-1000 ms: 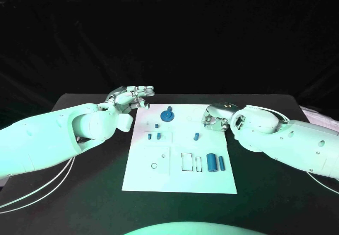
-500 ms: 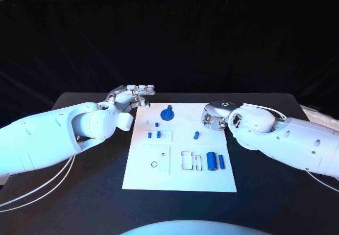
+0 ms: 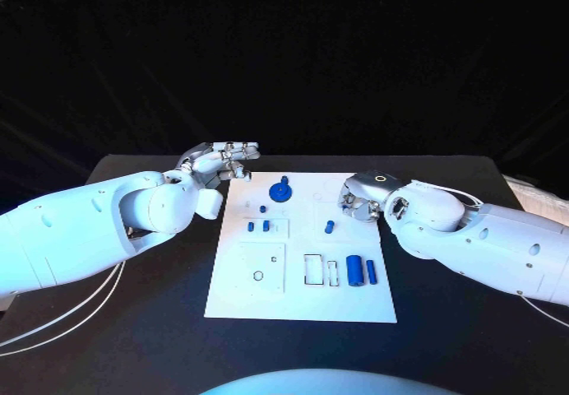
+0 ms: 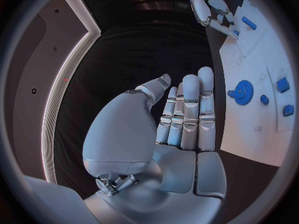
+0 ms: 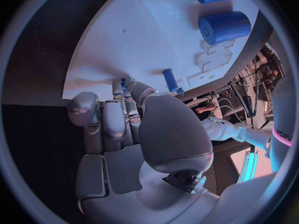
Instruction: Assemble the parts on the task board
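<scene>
The white task board [image 3: 303, 271] lies flat at the middle of the black tabletop [image 3: 451, 329], carrying a blue gear [image 3: 279, 193] near its far edge, small blue pegs [image 3: 265, 226] around its middle, and a large blue cylinder [image 3: 354, 268] beside a slimmer blue pin [image 3: 371, 272] toward its near right. The left hand [image 3: 223, 161] hovers just off the board's far left corner, its fingers [image 4: 190, 109] extended side by side and holding nothing. The right hand [image 3: 359, 202] sits at the board's right edge with its fingers [image 5: 112, 122] curled inward beside a small blue peg [image 5: 169, 79]; whether they grip anything cannot be determined.
</scene>
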Action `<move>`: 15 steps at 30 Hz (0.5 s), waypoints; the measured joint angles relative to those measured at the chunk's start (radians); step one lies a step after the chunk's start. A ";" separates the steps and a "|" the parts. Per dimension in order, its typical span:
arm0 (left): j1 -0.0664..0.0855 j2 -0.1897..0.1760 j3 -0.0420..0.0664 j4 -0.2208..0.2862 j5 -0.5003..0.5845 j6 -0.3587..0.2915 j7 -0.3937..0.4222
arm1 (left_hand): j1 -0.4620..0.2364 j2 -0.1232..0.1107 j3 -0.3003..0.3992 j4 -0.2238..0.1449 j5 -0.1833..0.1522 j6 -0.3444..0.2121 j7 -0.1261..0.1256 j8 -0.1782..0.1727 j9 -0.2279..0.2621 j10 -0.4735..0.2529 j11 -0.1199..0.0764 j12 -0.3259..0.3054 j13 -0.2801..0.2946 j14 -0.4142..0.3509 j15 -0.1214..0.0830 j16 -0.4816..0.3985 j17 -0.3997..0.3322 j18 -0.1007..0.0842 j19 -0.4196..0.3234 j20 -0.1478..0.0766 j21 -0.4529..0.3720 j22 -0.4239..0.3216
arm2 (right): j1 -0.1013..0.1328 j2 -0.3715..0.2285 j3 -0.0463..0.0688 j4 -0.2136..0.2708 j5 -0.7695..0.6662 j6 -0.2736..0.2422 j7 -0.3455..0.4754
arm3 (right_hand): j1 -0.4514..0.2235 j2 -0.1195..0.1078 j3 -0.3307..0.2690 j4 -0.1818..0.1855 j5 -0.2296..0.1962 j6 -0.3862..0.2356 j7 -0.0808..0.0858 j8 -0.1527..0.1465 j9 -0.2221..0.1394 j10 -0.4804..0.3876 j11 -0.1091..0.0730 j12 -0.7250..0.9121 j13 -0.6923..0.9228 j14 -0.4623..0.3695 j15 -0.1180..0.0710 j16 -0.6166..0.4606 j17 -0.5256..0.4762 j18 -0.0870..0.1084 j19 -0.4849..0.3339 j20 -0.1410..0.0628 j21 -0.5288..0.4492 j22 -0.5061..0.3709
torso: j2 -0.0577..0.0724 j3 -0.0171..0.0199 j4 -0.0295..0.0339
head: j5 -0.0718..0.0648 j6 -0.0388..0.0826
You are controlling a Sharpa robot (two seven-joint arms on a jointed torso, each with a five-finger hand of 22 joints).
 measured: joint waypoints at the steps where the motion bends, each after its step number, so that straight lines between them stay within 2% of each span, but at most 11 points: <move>1: 0.000 0.000 0.000 0.000 -0.001 0.000 0.000 | 0.002 0.002 0.000 0.000 0.000 0.000 0.000 0.000 0.000 0.000 0.000 0.000 0.000 0.000 0.000 0.000 0.000 0.000 0.000 0.000 0.000 0.000 | -0.001 -0.002 0.000 0.003 0.000 -0.007 0.000 | 0.000 0.000 0.003 0.000 0.000 0.003 0.000 0.000 0.000 0.004 -0.003 0.000 -0.001 0.000 0.000 0.000 0.000 0.000 0.000 0.000 0.000 0.000 | 0.000 0.0001 -0.0002 | 0.000 0.000; 4: 0.000 0.000 0.000 0.000 -0.004 0.000 -0.001 | 0.011 0.011 0.000 0.000 0.001 0.000 0.000 0.000 0.000 -0.004 0.003 0.005 0.000 0.000 0.000 0.000 -0.004 0.000 0.000 0.000 -0.006 -0.003 | -0.002 -0.009 0.000 0.012 0.002 -0.021 0.000 | 0.000 0.000 0.004 0.001 -0.002 0.006 0.000 0.000 0.000 0.005 -0.002 0.000 -0.001 0.000 0.000 0.003 0.001 0.000 0.003 -0.003 0.000 0.003 | 0.000 0.0006 -0.0004 | 0.000 0.001; 15: -0.001 0.000 -0.001 -0.003 -0.013 -0.002 -0.002 | 0.013 0.008 0.000 -0.005 0.005 0.000 0.000 0.000 0.000 -0.007 0.000 0.007 0.000 -0.003 0.003 0.000 -0.005 0.000 0.000 0.000 -0.006 -0.004 | 0.005 -0.047 0.011 0.062 0.022 -0.062 0.003 | -0.005 -0.005 0.004 0.001 -0.002 0.007 -0.002 0.000 0.002 0.013 -0.008 0.000 -0.003 0.000 0.000 0.008 0.006 0.000 0.003 -0.003 0.007 0.009 | 0.000 0.0000 -0.0010 | 0.002 0.001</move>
